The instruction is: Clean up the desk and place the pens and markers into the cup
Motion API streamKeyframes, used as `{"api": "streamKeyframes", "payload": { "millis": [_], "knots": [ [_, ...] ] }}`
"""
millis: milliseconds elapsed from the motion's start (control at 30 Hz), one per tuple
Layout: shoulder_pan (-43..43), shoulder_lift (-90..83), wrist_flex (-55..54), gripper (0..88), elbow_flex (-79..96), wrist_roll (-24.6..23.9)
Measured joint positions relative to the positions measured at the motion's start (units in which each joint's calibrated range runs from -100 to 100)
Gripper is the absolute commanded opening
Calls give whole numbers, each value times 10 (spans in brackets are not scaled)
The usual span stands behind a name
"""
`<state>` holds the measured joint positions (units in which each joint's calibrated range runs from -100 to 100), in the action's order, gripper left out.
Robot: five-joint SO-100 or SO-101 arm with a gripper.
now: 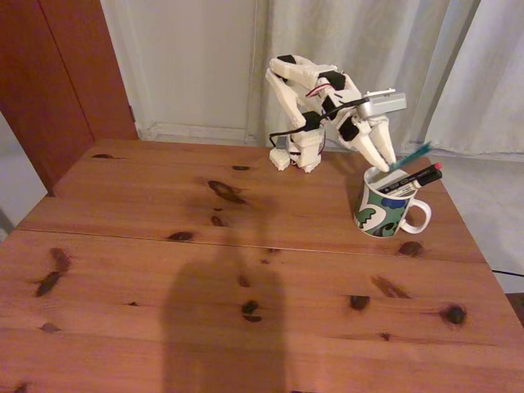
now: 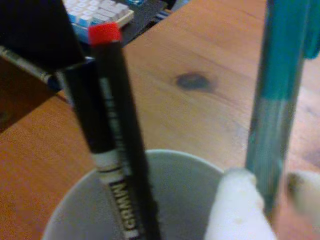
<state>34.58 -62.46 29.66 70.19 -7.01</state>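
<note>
Gripper [image 1: 386,166] opening to let go of teal pen [image 2: 274,115] over cup [image 1: 383,214], far right of desk [image 1: 205,270]. Black pen [image 2: 120,150], marker [image 2: 85,115] already inside. Finish the release.

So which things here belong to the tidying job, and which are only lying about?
Job: mug, teal pen in the gripper, black pen with red tip, marker, desk.
Lying about: keyboard, curtain.
</note>
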Motion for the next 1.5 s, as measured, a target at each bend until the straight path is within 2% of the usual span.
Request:
{"api": "streamKeyframes", "payload": {
  "millis": [300,467,533,733,933,1300,1400,1500],
  "knots": [
    [-12,0,0,151,0,0],
    [-33,0,0,66,0,0],
    [-49,-5,0,7,0,0],
    [-130,-63,13,7,0,0],
    [-192,-141,162,7,4,0],
    [-219,-281,519,7,4,-3],
    [-219,-318,582,7,5,-16],
    [-222,-336,592,7,30,-21]
  ]
}}
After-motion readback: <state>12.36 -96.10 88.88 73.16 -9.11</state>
